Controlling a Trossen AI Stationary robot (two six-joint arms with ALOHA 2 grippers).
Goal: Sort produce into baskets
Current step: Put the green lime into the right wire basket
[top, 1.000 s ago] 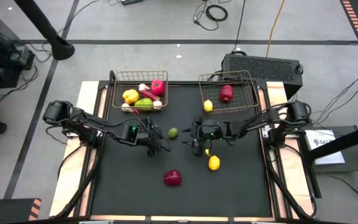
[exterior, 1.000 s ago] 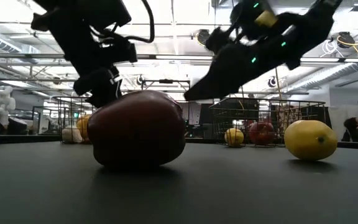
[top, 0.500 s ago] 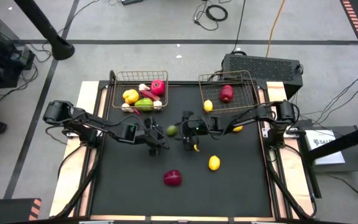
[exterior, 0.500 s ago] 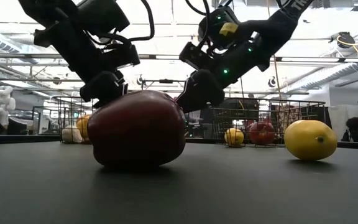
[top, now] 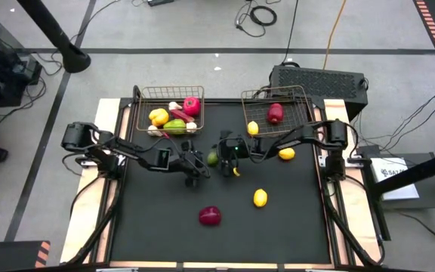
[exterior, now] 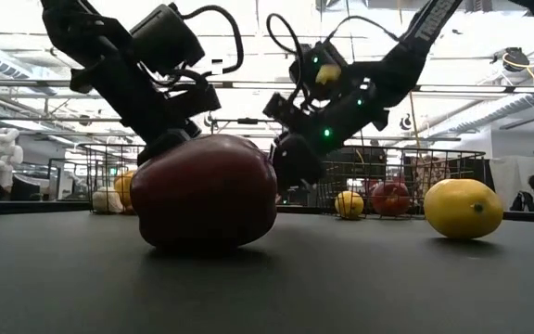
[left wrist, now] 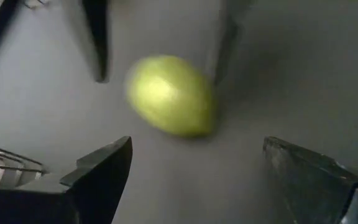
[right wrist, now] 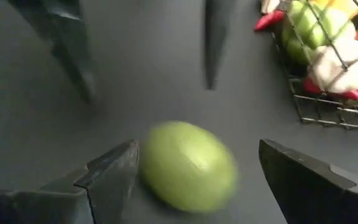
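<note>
A green lime (top: 212,157) lies on the black mat between my two grippers. My right gripper (top: 219,156) is open and low at the lime, one finger (right wrist: 114,171) on each side of it; the lime (right wrist: 188,167) shows between them. My left gripper (top: 199,165) is open and empty just to the lime's near left, pointing at it (left wrist: 169,94). The left basket (top: 138,113) holds several vegetables. The right basket (top: 308,113) holds a red apple (top: 276,113) and a lemon (top: 253,128). My right gripper's open fingers stand on either side of the lime, coming low from the table's right. I cannot tell whether a finger touches it. The lime rests on the mat.
A dark red apple (top: 210,216) and a lemon (top: 260,198) lie on the mat nearer the front; they fill the low view (exterior: 204,190) (exterior: 462,209). Another lemon (top: 286,154) lies beside my right arm. Both baskets stand along the mat's far edge.
My right gripper has gone toward the table's left and a little toward the far edge, up to the lime, and now stands around it. My left gripper has moved a little toward the lime. The lemon beside my right arm has come into view.
</note>
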